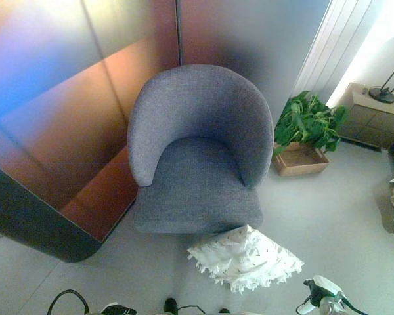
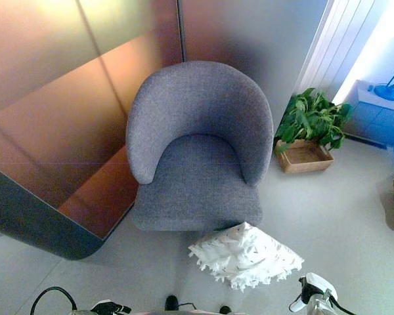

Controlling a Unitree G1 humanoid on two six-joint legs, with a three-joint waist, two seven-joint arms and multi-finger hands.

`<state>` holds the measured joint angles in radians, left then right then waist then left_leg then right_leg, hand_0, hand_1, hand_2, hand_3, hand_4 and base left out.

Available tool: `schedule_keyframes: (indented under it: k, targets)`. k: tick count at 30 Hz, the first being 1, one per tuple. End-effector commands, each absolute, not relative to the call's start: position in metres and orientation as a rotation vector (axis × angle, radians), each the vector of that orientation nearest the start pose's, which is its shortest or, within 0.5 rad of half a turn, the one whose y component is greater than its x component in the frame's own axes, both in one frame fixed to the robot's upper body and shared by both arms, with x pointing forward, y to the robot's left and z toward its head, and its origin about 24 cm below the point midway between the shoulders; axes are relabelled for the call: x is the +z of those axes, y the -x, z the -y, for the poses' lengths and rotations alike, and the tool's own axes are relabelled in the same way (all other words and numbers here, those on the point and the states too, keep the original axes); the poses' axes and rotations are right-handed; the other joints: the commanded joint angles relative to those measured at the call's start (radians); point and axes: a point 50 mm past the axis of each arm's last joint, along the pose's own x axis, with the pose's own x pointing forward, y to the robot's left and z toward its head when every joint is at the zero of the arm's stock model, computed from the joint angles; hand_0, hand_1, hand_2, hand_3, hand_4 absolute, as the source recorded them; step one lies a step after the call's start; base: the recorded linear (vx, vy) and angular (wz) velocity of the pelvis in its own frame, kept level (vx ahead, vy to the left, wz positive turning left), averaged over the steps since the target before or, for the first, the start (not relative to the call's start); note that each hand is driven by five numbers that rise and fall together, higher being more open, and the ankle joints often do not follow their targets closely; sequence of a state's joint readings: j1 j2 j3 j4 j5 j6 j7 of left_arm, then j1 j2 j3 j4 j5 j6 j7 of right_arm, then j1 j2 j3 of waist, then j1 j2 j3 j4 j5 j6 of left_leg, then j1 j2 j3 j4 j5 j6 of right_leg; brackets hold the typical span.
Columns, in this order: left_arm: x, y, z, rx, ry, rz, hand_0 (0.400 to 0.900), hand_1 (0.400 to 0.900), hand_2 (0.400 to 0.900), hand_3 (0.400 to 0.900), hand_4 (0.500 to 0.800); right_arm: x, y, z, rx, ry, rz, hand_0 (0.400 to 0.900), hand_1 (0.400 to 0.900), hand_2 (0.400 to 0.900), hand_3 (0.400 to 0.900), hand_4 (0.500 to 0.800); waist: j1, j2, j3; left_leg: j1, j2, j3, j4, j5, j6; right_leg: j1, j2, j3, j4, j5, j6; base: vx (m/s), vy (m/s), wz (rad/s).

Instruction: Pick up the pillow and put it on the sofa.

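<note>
Viewing from above, we find the pillow (image 1: 244, 257) on the floor (image 1: 341, 216), touching the sofa (image 1: 198, 152) base at 6 o'clock. Right hand (image 1: 318, 296) sits low at 5 o'clock, left hand (image 1: 116, 309) at 7 o'clock; we cannot tell either's finger state. Neither touches the pillow, so we judge pickup not yet begun.

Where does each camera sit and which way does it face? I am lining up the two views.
Left eye view: on the robot's head, facing down at the pillow on the floor before the sofa; right hand at the bottom edge, left hand barely in.
Right eye view: same head, set slightly to one side, same downward look; both hands again at the bottom edge.
Shared: pillow, sofa, plant to the right.
</note>
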<state>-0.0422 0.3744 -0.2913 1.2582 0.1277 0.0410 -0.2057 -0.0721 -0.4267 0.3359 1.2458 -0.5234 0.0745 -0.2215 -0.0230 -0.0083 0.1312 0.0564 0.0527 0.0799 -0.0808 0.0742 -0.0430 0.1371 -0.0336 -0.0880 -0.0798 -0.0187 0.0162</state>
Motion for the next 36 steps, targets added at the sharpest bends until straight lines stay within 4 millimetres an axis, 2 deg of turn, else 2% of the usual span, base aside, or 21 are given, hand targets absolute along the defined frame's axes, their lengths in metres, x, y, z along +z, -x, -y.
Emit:
schedule_keyframes:
  k: [1,7,18,26,34,36]
  targets:
    - [-0.140,-0.113,-0.286,-0.159,-0.497,-1.294,0.900,0.900,0.900,0.900,0.800,-0.098,-0.154,0.336,-0.013,1.343,-1.019,0.900,0.900,0.900,0.900,0.800,0.011,-0.009,0.054,0.022,-0.007,0.032,-0.006,-0.077,0.018,-0.090,-0.050,0.007,-0.007,0.086,0.096,-0.07,-0.017,0.00]
    - [-0.129,-0.143,-0.287,-0.131,-0.481,-1.186,0.900,0.900,0.900,0.900,0.800,-0.076,-0.186,0.344,-0.116,1.365,-0.909,0.900,0.900,0.900,0.900,0.800,0.011,0.008,0.123,-0.069,-0.012,0.022,-0.006,-0.052,0.014,-0.178,-0.057,0.009,-0.007,0.111,0.098,-0.15,-0.023,0.01]
    - [-0.115,-0.168,-0.295,-0.111,-0.430,-1.121,0.900,0.900,0.900,0.900,0.800,-0.026,-0.240,0.358,-0.282,1.440,-0.698,0.900,0.900,0.900,0.900,0.800,0.022,0.027,0.206,-0.194,-0.022,-0.001,-0.006,-0.020,0.008,-0.300,-0.060,0.000,-0.007,0.141,0.098,-0.08,-0.025,0.04]
    - [-0.101,-0.190,-0.299,-0.103,-0.412,-1.048,0.900,0.900,0.900,0.900,0.800,0.041,-0.286,0.375,-0.408,1.469,-0.546,0.900,0.900,0.900,0.900,0.800,0.032,0.044,0.264,-0.271,-0.035,-0.022,-0.006,0.003,0.004,-0.369,-0.061,-0.005,-0.007,0.157,0.095,-0.07,-0.015,0.03]
    - [-0.099,-0.199,-0.289,-0.096,-0.386,-0.988,0.900,0.900,0.900,0.900,0.800,0.099,-0.312,0.382,-0.468,1.492,-0.407,0.900,0.900,0.900,0.900,0.800,0.039,0.074,0.312,-0.346,-0.054,-0.049,-0.006,0.038,0.002,-0.455,-0.067,-0.017,0.047,0.149,0.091,-0.06,0.030,-0.02]
    - [-0.099,-0.200,-0.286,-0.099,-0.373,-0.978,0.900,0.900,0.900,0.900,0.800,0.108,-0.315,0.383,-0.473,1.497,-0.387,0.900,0.900,0.900,0.900,0.800,0.040,0.083,0.318,-0.364,-0.059,-0.055,-0.006,0.045,0.003,-0.480,-0.068,-0.017,0.063,0.146,0.091,-0.04,0.058,0.00]
